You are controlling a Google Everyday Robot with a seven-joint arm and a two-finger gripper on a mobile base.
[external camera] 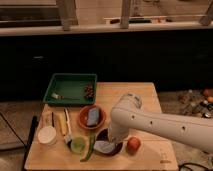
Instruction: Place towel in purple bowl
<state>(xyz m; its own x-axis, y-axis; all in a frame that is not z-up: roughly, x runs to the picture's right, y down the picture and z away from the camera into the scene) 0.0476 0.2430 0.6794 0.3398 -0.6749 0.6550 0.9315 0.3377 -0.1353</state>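
A big wooden table in the middle of the room. A fat white arm in over the right edge, bent down toward the middle of the front edge. A green tray at the far left corner. An orange bowl near the middle of the table, with a blue-grey block inside. The purple bowl just in front of it, close to the front edge, with a round orange-red fruit right beside it on the right. Then the gripper, at the end of the arm, right above the purple bowl and mostly hidden behind the arm. A pale soft patch inside the purple bowl, right under the gripper: looks like the towel. So straight down from the gripper, not off to one side. No long side to read on the towel, bunched up and partly hidden as it is. Only one arm here, so nothing to pick between. Cannot tell if the gripper is open or closed, or if it touches the towel or hangs above it. Looks near the end of the job, with the towel seemingly in the bowl already. Likely calls for a letting go and a lift straight up, with care not to bump the fruit or pull the towel back out.
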